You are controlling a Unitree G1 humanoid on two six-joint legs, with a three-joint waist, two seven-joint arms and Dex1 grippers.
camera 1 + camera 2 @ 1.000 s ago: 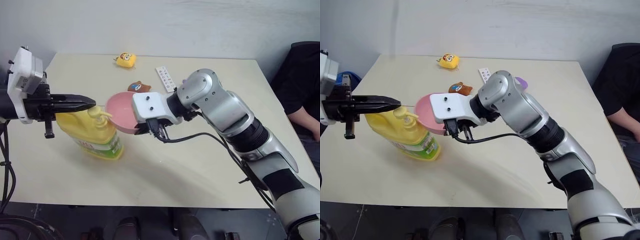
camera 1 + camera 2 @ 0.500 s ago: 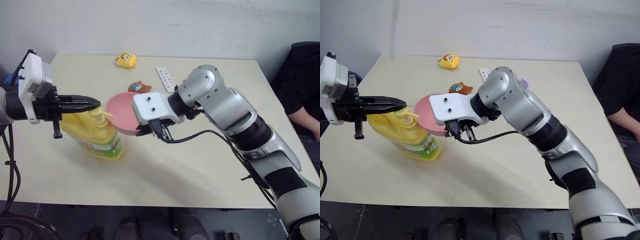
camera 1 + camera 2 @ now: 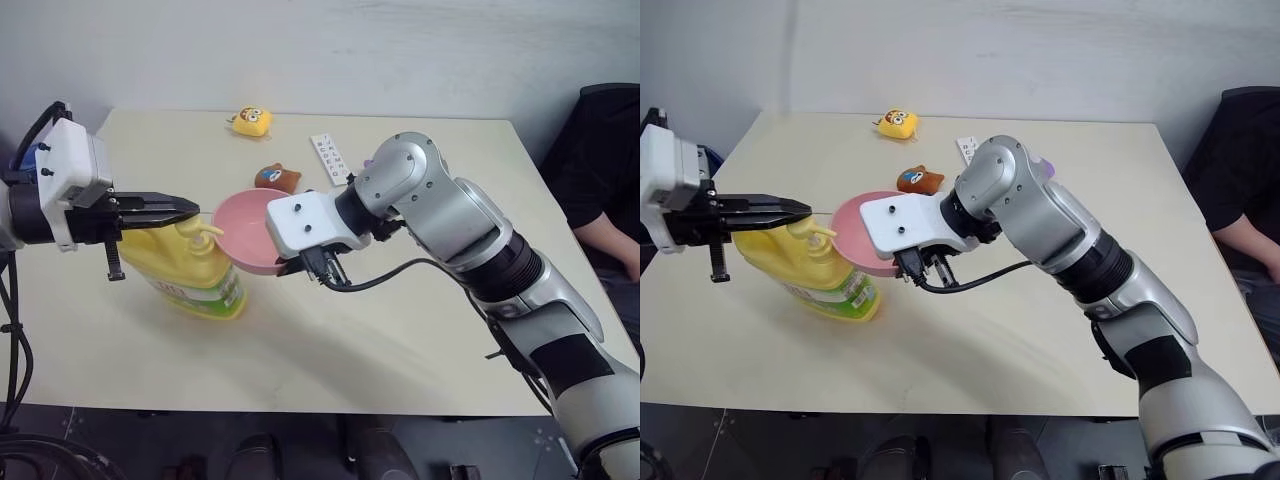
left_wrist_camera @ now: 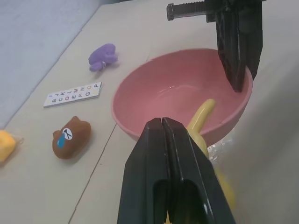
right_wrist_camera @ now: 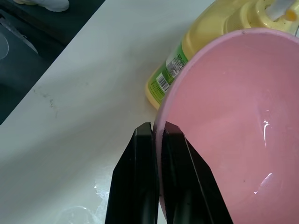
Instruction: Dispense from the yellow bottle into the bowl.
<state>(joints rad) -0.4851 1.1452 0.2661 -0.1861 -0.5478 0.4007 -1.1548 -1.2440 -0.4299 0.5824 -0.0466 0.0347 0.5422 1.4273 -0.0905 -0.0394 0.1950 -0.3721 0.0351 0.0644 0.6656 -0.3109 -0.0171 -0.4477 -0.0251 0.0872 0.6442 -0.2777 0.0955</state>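
right gripper [image 5: 158,133] clamped on pink bowl [image 3: 245,228] rim, beside yellow bottle [image 3: 185,265] pump, left gripper [image 4: 162,126] closed, empty, above pump

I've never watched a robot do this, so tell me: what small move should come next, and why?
Probably press the left gripper, jaws shut, straight down on the pump top of the yellow bottle. It hangs just above the pump, and the right gripper holds the pink bowl by its rim with the spout reaching over it, so whatever comes out should land inside.
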